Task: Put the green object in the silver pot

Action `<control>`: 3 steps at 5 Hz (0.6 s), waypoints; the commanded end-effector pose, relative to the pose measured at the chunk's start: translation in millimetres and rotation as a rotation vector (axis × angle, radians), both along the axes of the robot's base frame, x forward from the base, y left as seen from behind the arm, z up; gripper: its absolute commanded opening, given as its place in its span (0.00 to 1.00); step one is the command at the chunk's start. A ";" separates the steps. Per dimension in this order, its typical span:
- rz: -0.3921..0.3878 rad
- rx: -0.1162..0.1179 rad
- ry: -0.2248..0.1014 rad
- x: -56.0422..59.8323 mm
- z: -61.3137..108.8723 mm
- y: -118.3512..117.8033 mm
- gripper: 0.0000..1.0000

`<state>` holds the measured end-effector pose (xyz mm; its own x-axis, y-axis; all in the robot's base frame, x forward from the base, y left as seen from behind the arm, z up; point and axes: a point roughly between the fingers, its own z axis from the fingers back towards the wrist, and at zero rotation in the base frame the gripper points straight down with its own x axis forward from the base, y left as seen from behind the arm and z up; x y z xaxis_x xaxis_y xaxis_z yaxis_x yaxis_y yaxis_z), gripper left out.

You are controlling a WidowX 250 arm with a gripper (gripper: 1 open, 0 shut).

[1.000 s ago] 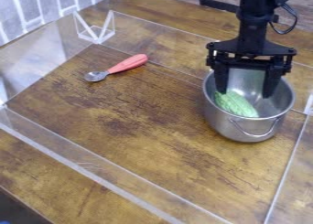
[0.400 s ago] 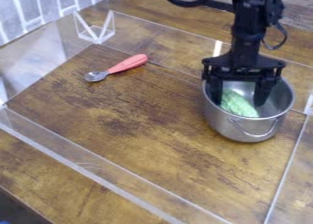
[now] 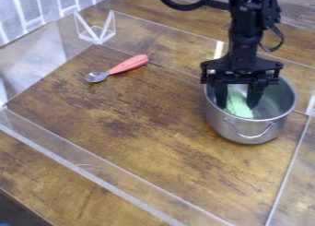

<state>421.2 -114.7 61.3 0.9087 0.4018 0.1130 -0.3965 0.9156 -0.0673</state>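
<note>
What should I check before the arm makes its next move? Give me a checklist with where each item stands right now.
1. Green object inside the pot: ok, it lies within the rim.
2. Pot upright on the table: ok.
3. Gripper down at the pot, over the green object: ok.
4. Gripper open, so that the green object is free: ok, it looks open.
5. Gripper clear of the pot's rim for lifting out: cannot tell, the arm hides the far side.
6. Spoon out of the way: ok, it lies well apart from the pot.
</note>
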 end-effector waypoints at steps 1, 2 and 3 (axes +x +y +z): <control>0.004 -0.016 -0.056 3.4 37.4 16.3 0.00; -0.015 -0.017 -0.058 -0.2 48.2 5.0 1.00; -0.036 -0.020 -0.064 -3.3 62.6 -6.2 1.00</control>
